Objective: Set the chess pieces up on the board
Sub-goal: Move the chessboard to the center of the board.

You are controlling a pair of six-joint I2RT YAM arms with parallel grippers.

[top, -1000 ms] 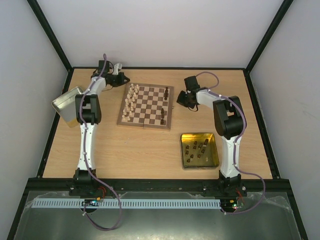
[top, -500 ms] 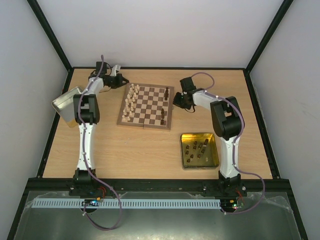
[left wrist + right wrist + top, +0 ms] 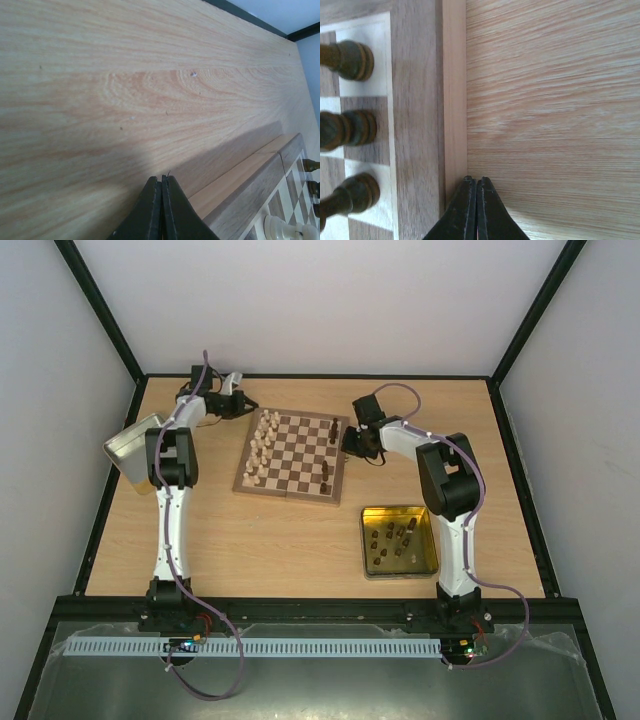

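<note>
Nearer than a second ago, the right hand (image 3: pixel 350 443) sits just beside the small checkered wooden chessboard (image 3: pixel 290 491). Cream turned wooden chessmen (image 3: pixel 262 445) line its left side and look done; few dark brown chessmen (image 3: pixel 328 472) stand on its right, with more in the yellow-gold rectangular tin (image 3: pixel 431 540) nearby. Left wrist: the left hand (image 3: pixel 161 200) is closed and empty beside the chessboard. Right wrist: the right hand is closed and empty at its border.

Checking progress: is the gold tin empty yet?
Not empty: the top view shows several dark pieces lying inside the tin.
</note>
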